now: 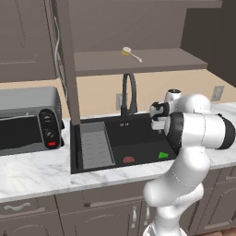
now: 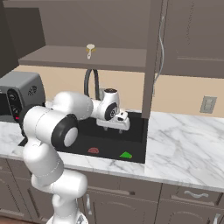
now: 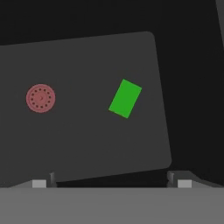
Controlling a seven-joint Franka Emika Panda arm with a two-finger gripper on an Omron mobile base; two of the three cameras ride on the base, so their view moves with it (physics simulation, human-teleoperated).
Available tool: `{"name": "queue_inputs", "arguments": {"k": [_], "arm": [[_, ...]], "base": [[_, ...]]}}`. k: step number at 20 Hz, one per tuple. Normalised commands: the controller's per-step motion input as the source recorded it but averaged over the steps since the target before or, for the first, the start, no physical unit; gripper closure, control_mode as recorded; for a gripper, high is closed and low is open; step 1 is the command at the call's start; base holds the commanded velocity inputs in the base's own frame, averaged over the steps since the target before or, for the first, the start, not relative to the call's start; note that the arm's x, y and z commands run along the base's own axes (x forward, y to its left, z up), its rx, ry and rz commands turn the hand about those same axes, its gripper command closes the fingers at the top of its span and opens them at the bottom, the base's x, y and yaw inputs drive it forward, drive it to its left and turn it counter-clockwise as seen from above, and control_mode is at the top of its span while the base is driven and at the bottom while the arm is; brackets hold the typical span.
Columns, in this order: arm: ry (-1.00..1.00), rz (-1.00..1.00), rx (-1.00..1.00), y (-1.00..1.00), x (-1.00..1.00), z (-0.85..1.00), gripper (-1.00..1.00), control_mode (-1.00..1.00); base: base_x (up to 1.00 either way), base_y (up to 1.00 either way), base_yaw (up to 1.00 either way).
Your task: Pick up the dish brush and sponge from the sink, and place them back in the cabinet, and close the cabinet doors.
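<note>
Fingertips of the gripper (image 3: 112,183) are poking up at the bottom of the hand view, spread about as wide as they go, gripping nothing and touching nothing. Directly below, the sponge (image 3: 125,98) is lying flat on the sink (image 3: 87,144) floor, near the front right corner, well apart from the red drain (image 3: 40,98). I'm guessing it's light, soft and squishy, so pinching across the short sides is looking best. Meanwhile the dish brush (image 1: 130,53) is already sitting on the cabinet (image 1: 156,62) shelf.

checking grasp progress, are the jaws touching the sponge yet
Apart. The hand view shows the sponge lying flat on the sink floor, well beyond the open gripper.
</note>
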Motion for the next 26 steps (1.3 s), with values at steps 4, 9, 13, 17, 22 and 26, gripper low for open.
{"name": "queue_inputs", "arguments": {"k": [4, 9, 13, 17, 22, 26], "arm": [[0.00, 0.00, 0.00, -0.01, 0.09, -0.23, -1.00, -1.00], [0.00, -0.03, 0.00, 0.00, 0.01, -0.16, -1.00, -1.00], [0.00, -0.05, 0.00, -0.02, 0.00, -0.13, -1.00, -1.00], [0.00, -0.05, 0.00, -0.05, 0.00, -0.15, -1.00, -1.00], [0.00, -0.06, 0.00, -0.11, 0.00, -0.16, -1.00, -1.00], [0.00, -0.05, 0.00, -0.13, 0.00, -0.20, -1.00, -1.00]], "base": [[0.00, 0.00, 0.00], [0.00, 0.00, 0.00], [0.00, 0.00, 0.00], [0.00, 0.00, 0.00], [0.00, 0.00, 0.00], [0.00, 0.00, 0.00]]}}
